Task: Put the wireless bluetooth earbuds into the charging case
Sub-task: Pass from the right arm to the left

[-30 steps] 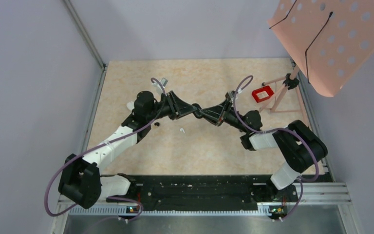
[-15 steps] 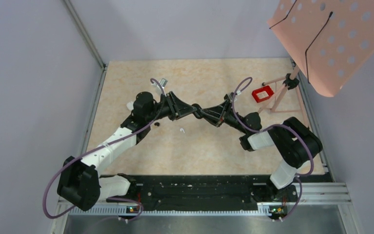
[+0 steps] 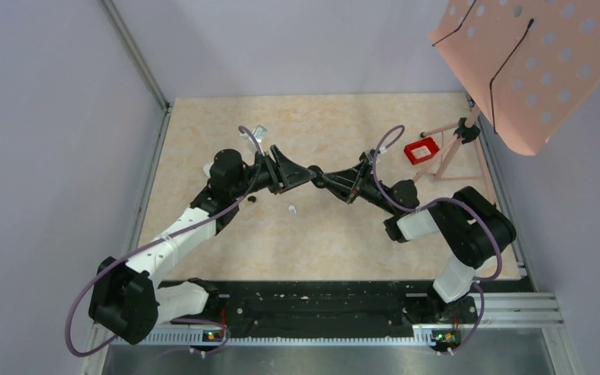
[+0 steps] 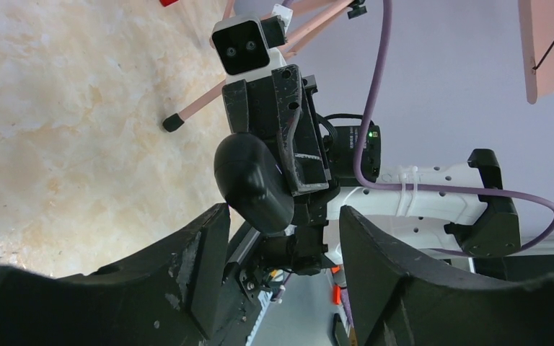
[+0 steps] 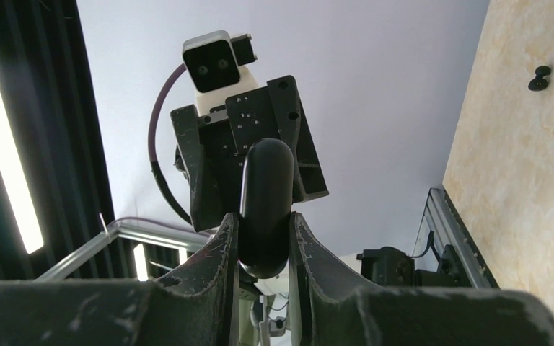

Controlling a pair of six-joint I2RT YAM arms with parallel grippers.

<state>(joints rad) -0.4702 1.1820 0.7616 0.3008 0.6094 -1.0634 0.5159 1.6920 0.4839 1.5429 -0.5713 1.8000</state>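
Over the middle of the table my two grippers meet tip to tip. A black rounded charging case [image 5: 265,189] sits upright between the fingers of my right gripper [image 5: 263,220], which is shut on it. My left gripper [image 4: 281,216] is open, its fingers apart on either side of the case [image 4: 249,180] without touching it. In the top view the left gripper [image 3: 309,173] and the right gripper [image 3: 324,177] nearly touch. A black earbud [image 3: 251,198] and a white stemmed earbud [image 3: 291,208] lie on the table below them. The right wrist view shows the black earbud [image 5: 539,77] too.
A red open box [image 3: 421,150] stands at the back right beside a pink stand [image 3: 451,152] carrying a perforated pink board [image 3: 539,62]. A small clear-white item [image 3: 261,131] lies at the back left. Metal rails [image 3: 147,205] edge the table.
My left gripper's jaws have opened and let go of the case, and the left arm has drawn slightly back to the left. The right gripper keeps its hold.
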